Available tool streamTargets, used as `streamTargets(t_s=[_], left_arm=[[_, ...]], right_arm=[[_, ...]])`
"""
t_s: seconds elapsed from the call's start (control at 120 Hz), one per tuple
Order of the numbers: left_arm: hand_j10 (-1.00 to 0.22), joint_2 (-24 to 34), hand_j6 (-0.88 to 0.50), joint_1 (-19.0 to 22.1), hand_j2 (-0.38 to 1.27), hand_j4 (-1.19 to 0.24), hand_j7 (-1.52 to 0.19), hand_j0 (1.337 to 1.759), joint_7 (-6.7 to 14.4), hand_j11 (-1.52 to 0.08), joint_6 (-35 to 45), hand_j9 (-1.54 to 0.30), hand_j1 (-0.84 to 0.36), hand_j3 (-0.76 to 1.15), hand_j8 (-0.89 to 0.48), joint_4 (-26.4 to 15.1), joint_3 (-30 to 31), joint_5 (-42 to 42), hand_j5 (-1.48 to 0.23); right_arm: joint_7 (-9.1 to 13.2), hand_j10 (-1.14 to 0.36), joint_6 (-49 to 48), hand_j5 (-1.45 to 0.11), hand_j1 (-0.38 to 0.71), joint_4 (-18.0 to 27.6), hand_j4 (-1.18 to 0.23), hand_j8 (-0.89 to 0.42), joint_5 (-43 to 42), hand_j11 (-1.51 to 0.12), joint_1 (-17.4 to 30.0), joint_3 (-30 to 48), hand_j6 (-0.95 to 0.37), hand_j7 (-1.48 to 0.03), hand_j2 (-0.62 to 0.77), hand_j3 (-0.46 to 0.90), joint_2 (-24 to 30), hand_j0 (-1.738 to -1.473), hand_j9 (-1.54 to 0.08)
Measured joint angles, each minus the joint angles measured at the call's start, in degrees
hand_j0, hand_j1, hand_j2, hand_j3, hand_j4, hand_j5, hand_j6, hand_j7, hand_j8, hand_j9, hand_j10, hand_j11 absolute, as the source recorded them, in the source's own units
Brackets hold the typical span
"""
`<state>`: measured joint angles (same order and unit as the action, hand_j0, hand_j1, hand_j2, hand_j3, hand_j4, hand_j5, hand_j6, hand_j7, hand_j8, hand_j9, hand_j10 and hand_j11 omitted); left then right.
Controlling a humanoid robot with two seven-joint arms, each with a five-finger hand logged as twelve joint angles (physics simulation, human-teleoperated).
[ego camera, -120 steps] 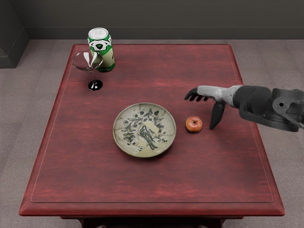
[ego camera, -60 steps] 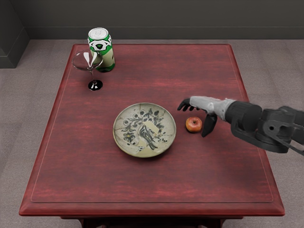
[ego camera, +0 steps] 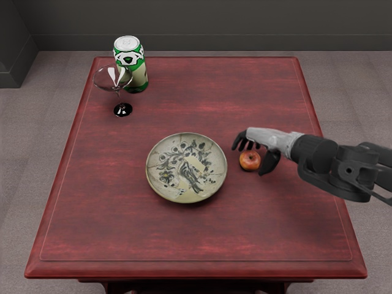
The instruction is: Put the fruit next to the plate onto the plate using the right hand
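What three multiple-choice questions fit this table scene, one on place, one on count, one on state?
1. Where is the apple relative to the plate? A on it; B beside it, on its right in the picture; C behind it.
2. How many drink vessels stand on the table? A one; B two; C three.
3. How is the right hand? A open, straddling the apple; B a fist far from the apple; C gripping the plate.
B: the apple rests on the table beside the rim. B: can and glass. A: fingers and thumb flank the apple, unclosed.
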<state>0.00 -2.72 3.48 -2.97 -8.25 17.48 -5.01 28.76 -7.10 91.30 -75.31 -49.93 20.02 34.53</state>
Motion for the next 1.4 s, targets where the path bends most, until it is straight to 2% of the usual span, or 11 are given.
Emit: streamTargets(t_s=[0.508, 0.642, 0.717, 0.833, 1.025, 1.175, 1.258, 1.4], left_arm=[[-0.24, 0.00, -0.24, 0.00, 0.05, -0.24, -0.32, 1.658, -0.01, -0.32, 0.01, -0.32, 0.06, 0.00, -0.24, 0.00, 0.00, 0.00, -0.32], [-0.24, 0.00, -0.24, 0.00, 0.05, -0.24, -0.32, 1.658, 0.01, -0.32, 0.00, -0.32, 0.06, 0.00, -0.24, 0.00, 0.00, 0.00, -0.32], [-0.24, 0.00, -0.24, 0.00, 0.05, -0.24, -0.32, 1.658, 0.01, -0.32, 0.01, -0.32, 0.06, 0.00, -0.24, 0.00, 0.00, 0.00, -0.32], [-0.24, 0.00, -0.24, 0.00, 0.05, -0.24, -0.32, 1.658, 0.00, -0.32, 0.00, -0.32, 0.06, 0.00, -0.24, 0.01, -0.01, 0.00, -0.32], [-0.24, 0.00, -0.24, 0.00, 0.05, -0.24, -0.32, 1.658, 0.00, -0.32, -0.01, -0.32, 0.06, 0.00, -0.24, 0.00, 0.00, 0.00, -0.32], [-0.24, 0.00, -0.24, 0.00, 0.05, -0.24, -0.32, 1.658, 0.00, -0.32, 0.00, -0.32, 0.06, 0.00, -0.24, 0.00, -0.01, -0.01, -0.32], [-0.24, 0.00, -0.24, 0.00, 0.05, -0.24, -0.32, 1.658, 0.01, -0.32, 0.00, -0.32, 0.06, 0.00, -0.24, -0.01, -0.01, 0.00, -0.32], [-0.24, 0.00, -0.24, 0.00, 0.05, -0.24, -0.32, 1.658, 0.00, -0.32, -0.01, -0.32, 0.06, 0.00, -0.24, -0.01, 0.00, 0.00, -0.32]], right_arm=[[-0.16, -0.45, 2.56, -0.58, 0.18, -0.40, -0.46, -0.46, -4.80, -0.58, 2.31, -0.06, -0.44, -0.58, -0.08, 0.00, -0.70, -1.657, -0.58], [-0.23, -0.46, 2.60, -0.58, 0.19, -1.06, -0.46, -0.43, -4.97, -0.58, 2.81, -0.14, -0.44, -0.59, -0.08, 0.00, -1.71, -1.658, -0.58], [-0.25, -0.50, 2.61, -0.63, 0.23, -1.23, -0.50, -0.44, -5.04, -0.63, 2.91, -0.28, -0.48, -0.64, -0.08, 0.00, -2.00, -1.657, -0.64], [-0.25, -0.56, 2.85, -0.74, 0.25, -1.54, -0.56, -0.39, -5.08, -0.74, 2.96, -0.35, -0.45, -0.73, -0.06, 0.00, -2.18, -1.652, -0.74], [-0.71, -0.62, 4.20, -0.85, 0.26, -2.13, -0.62, -0.39, -6.20, -0.85, 2.99, -0.49, -0.46, -0.82, 0.12, 0.00, -2.51, -1.652, -0.85], [-1.54, -0.65, 6.17, -0.91, 0.22, -3.39, -0.65, -0.43, -7.16, -0.92, 2.98, -1.27, -0.51, -0.87, 0.14, 0.00, -3.03, -1.648, -0.91], [-1.74, -0.66, 6.55, -0.91, 0.22, -3.72, -0.67, -0.45, -6.97, -0.93, 2.85, -1.26, -0.53, -0.89, 0.22, 0.00, -2.97, -1.649, -0.92], [-2.25, -0.68, 5.68, -0.93, 0.24, -3.88, -0.68, -0.44, -2.70, -0.93, 1.17, -0.96, -0.52, -0.90, 0.26, 0.00, -2.36, -1.653, -0.93]])
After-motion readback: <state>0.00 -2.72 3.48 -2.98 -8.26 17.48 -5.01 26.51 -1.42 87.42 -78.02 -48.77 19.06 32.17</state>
